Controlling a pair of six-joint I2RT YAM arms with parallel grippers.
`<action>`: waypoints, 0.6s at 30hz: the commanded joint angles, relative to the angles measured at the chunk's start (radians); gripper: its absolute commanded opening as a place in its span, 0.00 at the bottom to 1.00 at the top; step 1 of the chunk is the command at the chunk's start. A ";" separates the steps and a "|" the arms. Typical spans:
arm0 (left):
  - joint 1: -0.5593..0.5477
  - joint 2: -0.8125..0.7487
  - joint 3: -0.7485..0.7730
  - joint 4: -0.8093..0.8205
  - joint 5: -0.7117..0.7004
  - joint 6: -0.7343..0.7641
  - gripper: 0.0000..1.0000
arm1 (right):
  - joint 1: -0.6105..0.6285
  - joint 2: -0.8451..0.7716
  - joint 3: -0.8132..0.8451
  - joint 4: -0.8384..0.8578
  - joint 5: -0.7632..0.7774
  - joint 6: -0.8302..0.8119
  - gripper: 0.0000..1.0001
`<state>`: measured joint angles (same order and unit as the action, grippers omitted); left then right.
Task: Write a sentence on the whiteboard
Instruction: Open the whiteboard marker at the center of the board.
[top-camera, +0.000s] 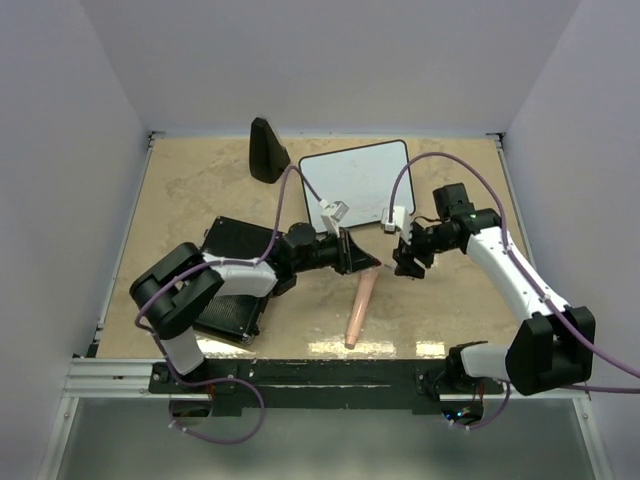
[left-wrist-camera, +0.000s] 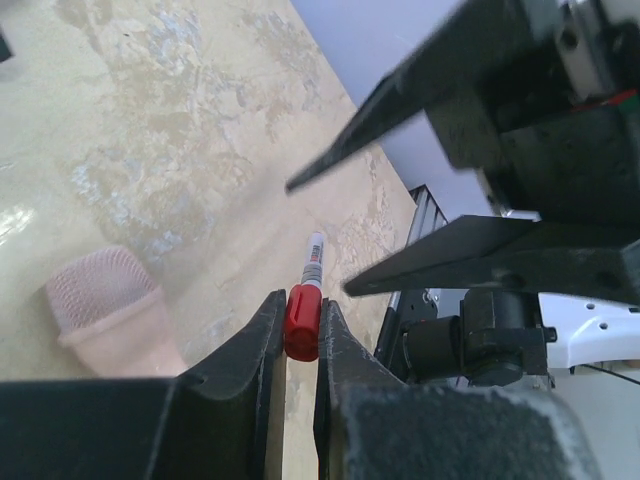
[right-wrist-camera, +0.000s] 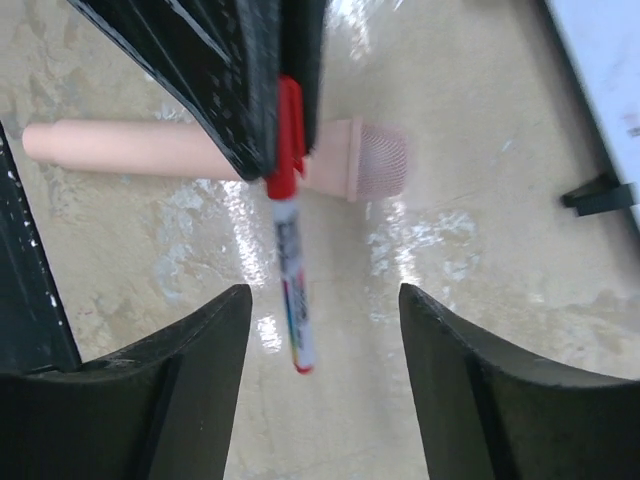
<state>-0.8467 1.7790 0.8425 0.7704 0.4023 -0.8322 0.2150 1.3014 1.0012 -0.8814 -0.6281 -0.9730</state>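
Observation:
The whiteboard (top-camera: 355, 178) stands at the back centre; its black-framed edge (right-wrist-camera: 598, 80) shows in the right wrist view. My left gripper (top-camera: 366, 262) is shut on the red cap (left-wrist-camera: 302, 322) of a white marker (left-wrist-camera: 314, 256), which sticks out toward the right arm. The same marker (right-wrist-camera: 291, 285) shows in the right wrist view, with its cap (right-wrist-camera: 288, 130) held in the left fingers (right-wrist-camera: 225, 80). My right gripper (right-wrist-camera: 325, 295) is open, and the marker's free end lies between its fingers without touching them. In the top view the right gripper (top-camera: 408, 262) faces the left one closely.
A pink toy microphone (top-camera: 360, 308) lies on the table below both grippers and also shows in the wrist views (left-wrist-camera: 105, 310) (right-wrist-camera: 150, 150). A black ribbed case (top-camera: 232, 280) lies under the left arm. A black wedge (top-camera: 267, 150) stands at the back left. A whiteboard stand leg (right-wrist-camera: 600, 195) shows at right.

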 joint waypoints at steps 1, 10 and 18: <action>0.040 -0.186 -0.175 0.210 -0.106 -0.057 0.00 | -0.048 -0.079 0.131 -0.013 -0.138 0.025 0.67; 0.075 -0.470 -0.439 0.451 -0.279 -0.165 0.00 | -0.066 -0.070 0.209 0.088 -0.554 0.319 0.72; 0.075 -0.495 -0.436 0.533 -0.280 -0.177 0.00 | -0.036 0.028 0.175 0.249 -0.806 0.608 0.74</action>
<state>-0.7788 1.2823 0.3882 1.1736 0.1501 -1.0019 0.1539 1.2987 1.1851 -0.7223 -1.2659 -0.5404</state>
